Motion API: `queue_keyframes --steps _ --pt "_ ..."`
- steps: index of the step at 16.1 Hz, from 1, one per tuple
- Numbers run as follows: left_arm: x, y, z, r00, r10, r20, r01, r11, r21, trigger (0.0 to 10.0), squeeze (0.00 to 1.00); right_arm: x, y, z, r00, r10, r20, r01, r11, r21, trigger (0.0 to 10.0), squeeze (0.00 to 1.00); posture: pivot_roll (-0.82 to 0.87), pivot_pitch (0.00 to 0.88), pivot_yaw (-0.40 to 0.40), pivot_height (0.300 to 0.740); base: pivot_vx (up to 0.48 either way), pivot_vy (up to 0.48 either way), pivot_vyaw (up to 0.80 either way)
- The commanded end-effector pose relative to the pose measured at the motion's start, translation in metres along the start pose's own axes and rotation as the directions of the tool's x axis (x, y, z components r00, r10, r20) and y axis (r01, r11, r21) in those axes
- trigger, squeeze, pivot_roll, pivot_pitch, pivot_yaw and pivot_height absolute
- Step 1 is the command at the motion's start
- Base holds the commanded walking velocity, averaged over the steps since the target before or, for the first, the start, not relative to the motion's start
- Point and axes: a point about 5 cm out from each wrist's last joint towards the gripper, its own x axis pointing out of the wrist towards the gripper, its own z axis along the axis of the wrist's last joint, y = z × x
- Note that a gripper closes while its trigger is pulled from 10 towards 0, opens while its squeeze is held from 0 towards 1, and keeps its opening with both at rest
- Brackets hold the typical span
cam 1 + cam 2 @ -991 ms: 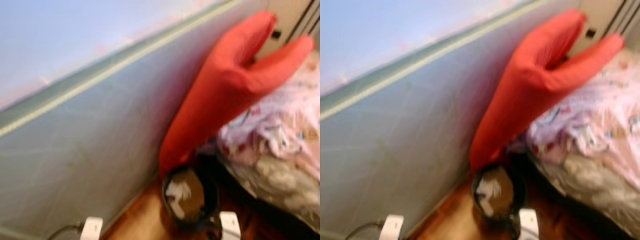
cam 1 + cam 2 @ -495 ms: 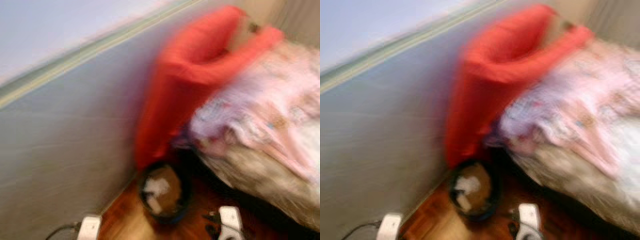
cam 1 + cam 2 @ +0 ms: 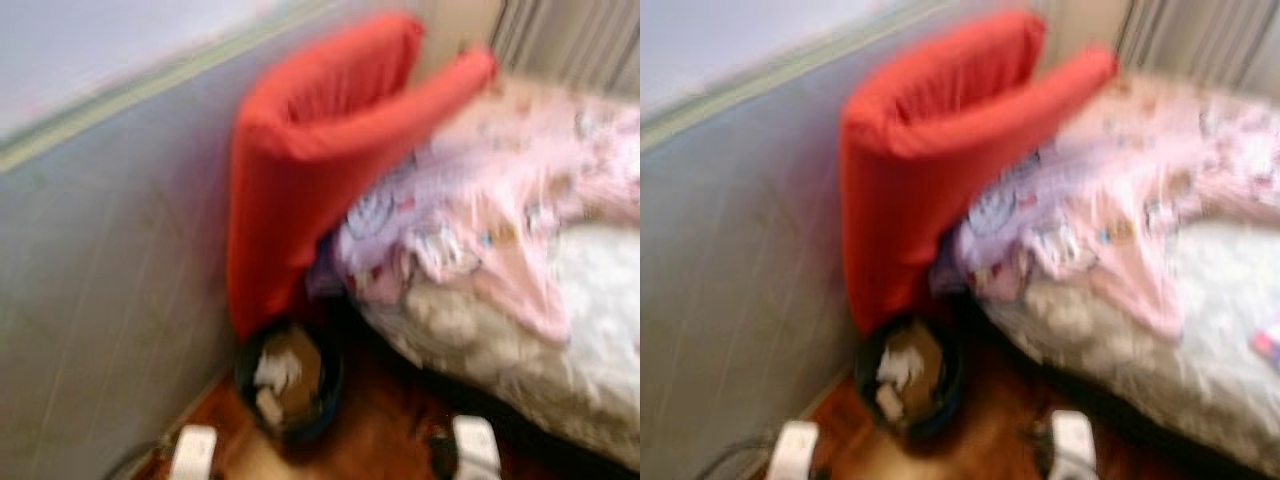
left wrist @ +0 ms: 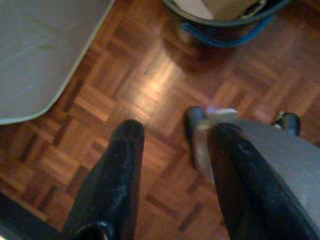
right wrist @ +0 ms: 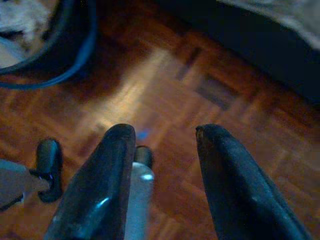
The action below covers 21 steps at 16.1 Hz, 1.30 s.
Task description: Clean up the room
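A dark round waste bin (image 3: 285,380) with crumpled paper and cardboard in it stands on the parquet floor, between the wall and the bed. My left gripper (image 4: 175,130) hangs open above the floor with nothing between its fingers, and the bin (image 4: 225,15) lies a short way beyond it. My right gripper (image 5: 164,132) is open too and holds nothing, low over the parquet, with the bin (image 5: 45,45) off to one side. The eye views are blurred.
A big folded red cushion (image 3: 310,150) leans on the grey-blue wall (image 3: 90,300) above the bin. To the right is a bed with a rumpled pink patterned blanket (image 3: 500,220) and a grey-white floral sheet (image 3: 590,330). Its dark base (image 5: 260,35) borders the floor.
The head camera has swung to the right, so the cushion and bin now sit further left in the picture and more of the bed shows. Nothing in the room itself has moved.
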Motion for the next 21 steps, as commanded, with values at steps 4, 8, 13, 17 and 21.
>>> queue_keyframes --steps 4,8,13,17,21 --pt "-0.0014 0.0069 -0.0048 1.0 0.015 -0.018 -0.015 1.0 0.005 10.0 0.0 0.0008 0.006 -0.0021 1.0 0.002 -0.015 -0.002 1.0 0.009 10.0 0.0 0.12 0.149 -0.018 0.74 0.0 -0.253 -0.32" --pt "-0.0014 0.0065 -0.0053 1.0 0.016 -0.018 -0.016 1.0 0.001 10.0 0.0 0.0008 0.0053 -0.0016 1.0 0.001 -0.013 -0.001 1.0 0.018 10.0 0.0 0.12 0.153 -0.019 0.74 0.0 -0.252 -0.69" --pt "-0.0015 0.0053 -0.006 1.0 0.018 -0.02 -0.018 1.0 -0.005 10.0 0.0 0.001 0.0061 -0.0013 1.0 0.004 -0.014 -0.004 1.0 0.007 10.0 0.0 0.12 0.155 -0.021 0.74 0.0 -0.151 -0.69" --pt "-0.0015 0.0043 -0.0067 1.0 0.017 -0.021 -0.017 0.999 -0.027 10.0 0.0 0.0013 0.0059 0.0017 1.0 -0.002 0.006 0.002 1.0 0.028 10.0 0.0 0.13 0.157 -0.025 0.74 0.0 0.0 -0.1" --pt "-0.0017 0.0037 -0.0071 1.0 0.015 -0.016 -0.015 0.999 -0.045 10.0 0.0 0.0015 0.0051 0.0051 1.0 -0.001 0.028 0.0 0.999 0.044 10.0 0.0 0.13 0.158 -0.026 0.74 0.0 0.0 0.0"
